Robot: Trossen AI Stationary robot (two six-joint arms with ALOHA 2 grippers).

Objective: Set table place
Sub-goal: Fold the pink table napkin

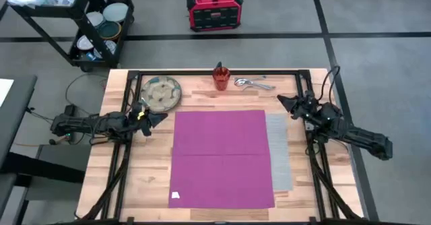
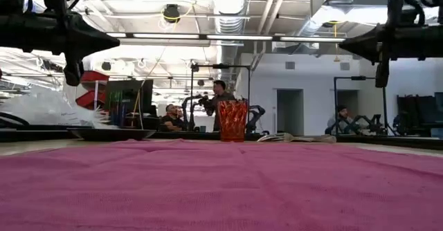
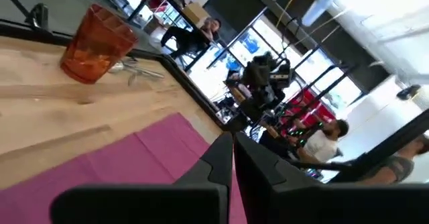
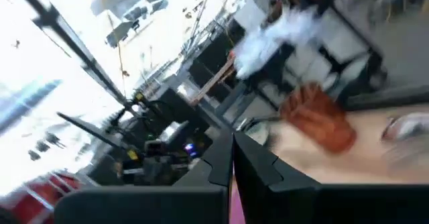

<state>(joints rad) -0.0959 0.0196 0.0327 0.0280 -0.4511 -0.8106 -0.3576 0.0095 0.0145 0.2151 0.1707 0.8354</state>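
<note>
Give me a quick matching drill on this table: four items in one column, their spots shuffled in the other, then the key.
Items:
1. plate
2. cup
3. napkin
4. cutlery

Places:
A. spread over the mat, mid-table
B. far edge, just right of the cup
C. far left corner, by the left gripper
D. far edge, centre, upright

Pairs: 1-C, 2-D, 3-A, 4-B

The right gripper hovers at the right edge, holding nothing.
</note>
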